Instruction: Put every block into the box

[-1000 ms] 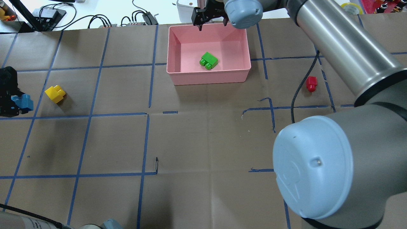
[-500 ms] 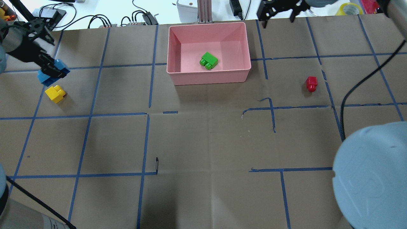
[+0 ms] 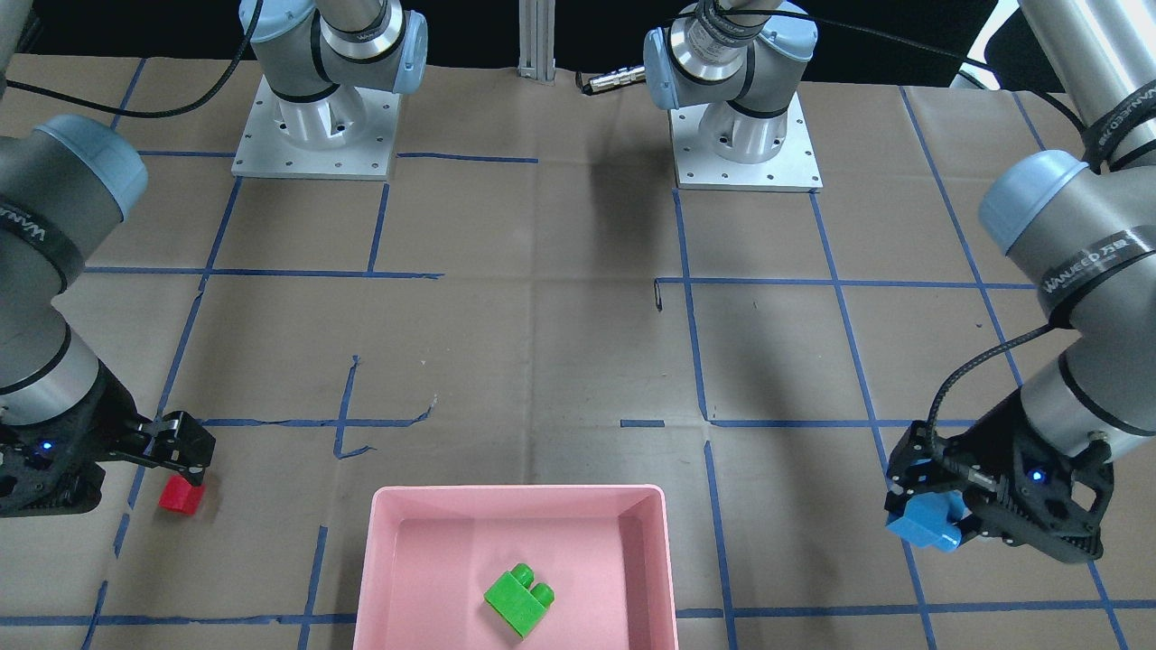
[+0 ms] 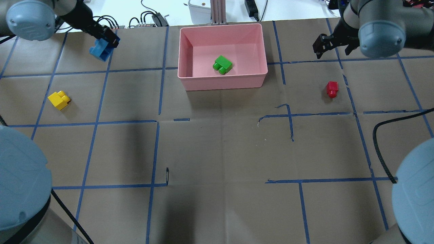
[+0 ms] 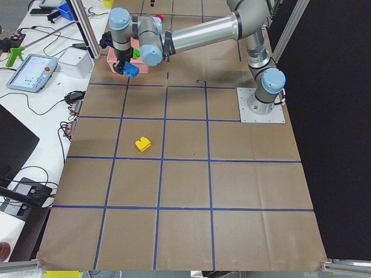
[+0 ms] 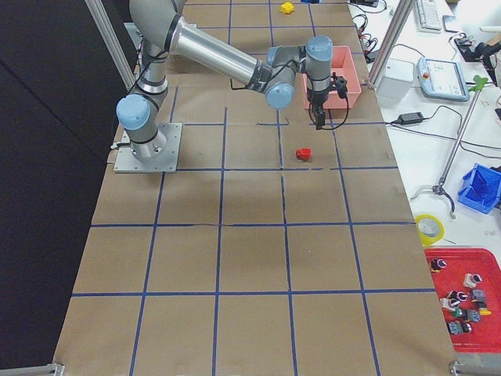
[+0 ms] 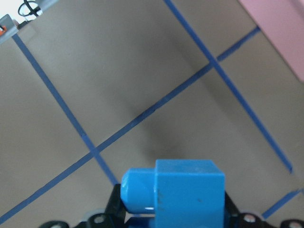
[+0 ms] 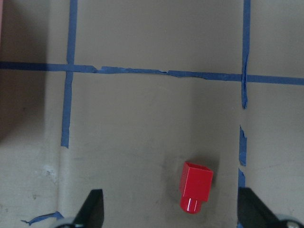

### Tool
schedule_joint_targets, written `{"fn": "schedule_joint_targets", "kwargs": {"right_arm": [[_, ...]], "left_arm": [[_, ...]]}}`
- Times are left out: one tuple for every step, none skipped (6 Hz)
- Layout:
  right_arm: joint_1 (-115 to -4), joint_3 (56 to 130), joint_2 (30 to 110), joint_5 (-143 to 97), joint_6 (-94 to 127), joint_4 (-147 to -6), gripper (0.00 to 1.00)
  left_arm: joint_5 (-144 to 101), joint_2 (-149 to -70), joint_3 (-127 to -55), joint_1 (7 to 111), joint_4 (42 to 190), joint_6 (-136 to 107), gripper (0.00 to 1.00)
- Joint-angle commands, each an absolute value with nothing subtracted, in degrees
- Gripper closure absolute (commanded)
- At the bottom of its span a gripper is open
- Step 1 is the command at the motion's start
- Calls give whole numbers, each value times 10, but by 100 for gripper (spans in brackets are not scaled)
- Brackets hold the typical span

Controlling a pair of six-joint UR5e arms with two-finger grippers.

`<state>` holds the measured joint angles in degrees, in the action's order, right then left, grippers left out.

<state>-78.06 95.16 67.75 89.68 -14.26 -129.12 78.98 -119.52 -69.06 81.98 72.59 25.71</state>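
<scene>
Overhead exterior: shows the box (image 4: 222,83) at the middle of the desk's far edge, with the green block (image 4: 222,64) already inside. Finds the left gripper (image 4: 105,44) clenched on the blue block (image 4: 100,50), raised toward the far left corner, well apart from the box. Places the yellow block (image 4: 59,100) by the left edge and the red block (image 4: 332,89) toward the right edge, both on the desk. Finds the right gripper (image 4: 332,51) spread and empty, near the red block.

Exterior front-facing: confirms the grasp on blue.

Exterior left: leaves the gap from blue to box unclear.

Exterior right: shows red lying near the right gripper.

Left wrist-mounted: shows blue at bottom, a box corner at top right.

Right wrist-mounted: frames red between wide fingertips (image 8: 95,209), a little off-centre.

Reads as the transfer of blue, with the red pickup in preparation. Next calls for clearing the rim before release, and for centring, then lowering around red.
</scene>
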Motion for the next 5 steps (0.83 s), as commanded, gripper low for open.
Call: {"fn": "schedule_joint_targets", "kwargs": {"right_arm": [[-752, 1030, 662, 897, -146, -1409, 1], [-748, 1061, 651, 896, -145, -1450, 1], [-742, 1070, 635, 896, -143, -1455, 1], [-739, 1070, 621, 896, -144, -1462, 1], [-739, 1070, 613, 896, -143, -1466, 3]], "left_arm": [[801, -1239, -608, 909, 758, 42, 98], [828, -1272, -572, 956, 758, -30, 98], [831, -1308, -545, 977, 756, -75, 98], [842, -1343, -539, 987, 747, -84, 98], [859, -1380, -537, 1005, 694, -100, 98]]}}
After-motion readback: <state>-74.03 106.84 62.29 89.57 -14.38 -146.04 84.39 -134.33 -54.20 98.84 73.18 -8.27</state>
